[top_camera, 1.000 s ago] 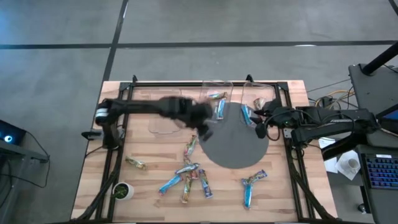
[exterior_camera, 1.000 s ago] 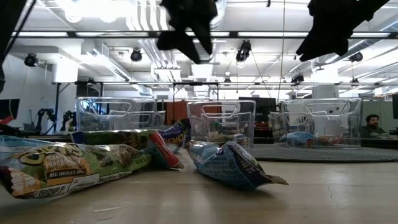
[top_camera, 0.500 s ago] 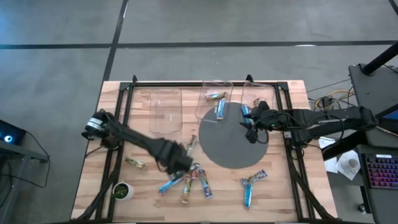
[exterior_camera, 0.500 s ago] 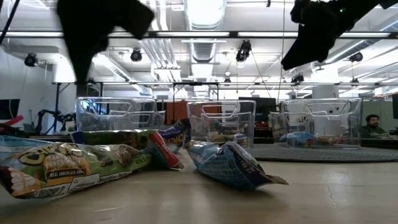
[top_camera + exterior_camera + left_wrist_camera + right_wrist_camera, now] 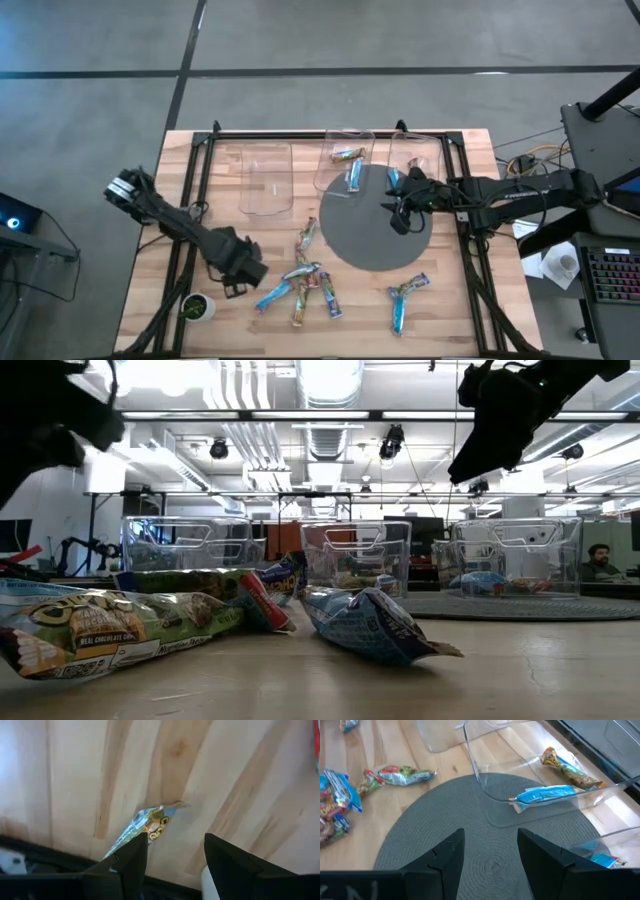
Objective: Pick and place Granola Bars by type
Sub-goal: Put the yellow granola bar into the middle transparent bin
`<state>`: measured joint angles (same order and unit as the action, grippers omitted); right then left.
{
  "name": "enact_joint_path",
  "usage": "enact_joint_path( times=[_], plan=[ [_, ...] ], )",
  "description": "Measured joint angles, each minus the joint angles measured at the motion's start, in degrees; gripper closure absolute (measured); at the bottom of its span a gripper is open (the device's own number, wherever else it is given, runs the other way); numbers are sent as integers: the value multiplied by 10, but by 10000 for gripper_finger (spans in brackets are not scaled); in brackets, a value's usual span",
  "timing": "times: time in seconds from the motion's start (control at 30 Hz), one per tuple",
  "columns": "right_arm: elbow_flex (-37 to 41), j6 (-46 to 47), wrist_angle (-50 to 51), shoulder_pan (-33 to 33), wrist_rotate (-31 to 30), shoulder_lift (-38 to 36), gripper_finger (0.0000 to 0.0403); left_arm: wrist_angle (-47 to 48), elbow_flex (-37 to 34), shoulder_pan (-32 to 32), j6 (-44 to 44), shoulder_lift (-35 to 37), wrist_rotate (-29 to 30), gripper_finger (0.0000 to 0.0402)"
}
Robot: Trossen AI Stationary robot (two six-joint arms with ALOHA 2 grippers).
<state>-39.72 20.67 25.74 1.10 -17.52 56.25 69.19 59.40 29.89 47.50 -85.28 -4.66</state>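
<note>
Several wrapped granola bars lie flat on the wooden table: a cluster [image 5: 300, 285], one nearer the bins [image 5: 305, 238] and two blue ones [image 5: 405, 300]. My left gripper [image 5: 236, 278] [image 5: 172, 852] is open and hovers near the left edge, above a tan bar [image 5: 145, 827] that shows just past its fingertips; it touches nothing. My right gripper [image 5: 400, 215] [image 5: 490, 852] is open and hangs above the round grey mat [image 5: 380, 235], empty. The middle bin [image 5: 345, 165] holds a tan bar [image 5: 567, 767] and a blue bar [image 5: 547, 795].
Three clear bins stand along the far side; the left one [image 5: 267, 178] looks empty and the right one [image 5: 415, 160] holds a blue bar [image 5: 393, 180]. A small white pot with a green plant stands at the near left corner. Black frame rails [image 5: 185, 250] run along the table's sides.
My left arm has swung from above the middle bin toward the table's near left, down to a spot over the tan bar by the left rail. My right gripper has drifted a little toward the near side and left, over the grey mat.
</note>
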Motion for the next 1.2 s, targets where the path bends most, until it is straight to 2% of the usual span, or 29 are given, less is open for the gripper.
enact_joint_path(
  times=[0.13, 0.27, 0.43, 0.67, 0.8, 0.97, 1.07, 1.2],
  plan=[
    [0, 15, -10, 0, -4, 1, 230, -69, -63, -1, -39, 45, 2, 223],
    [0, 32, -11, 0, -5, 1, 230, -98, -113, 1, -72, 70, 0, 223],
    [0, 48, -11, 0, -6, 1, 230, -126, -160, 0, -92, 73, 0, 223],
    [0, 49, -11, 0, -6, 1, 230, -236, -229, 0, -89, 71, -4, 223],
    [0, 51, -12, 0, -7, 1, 230, -241, -236, 0, -53, 70, -3, 238],
    [-2, 92, -13, 0, -31, -3, 230, -242, -226, -2, -11, 69, -3, 300],
    [-10, 91, -30, 0, -38, -8, 230, -252, -204, -6, 18, 69, -8, 332],
    [-25, 67, -51, 0, -52, -15, 230, -252, -161, -19, 47, 69, -6, 349]
  ],
)
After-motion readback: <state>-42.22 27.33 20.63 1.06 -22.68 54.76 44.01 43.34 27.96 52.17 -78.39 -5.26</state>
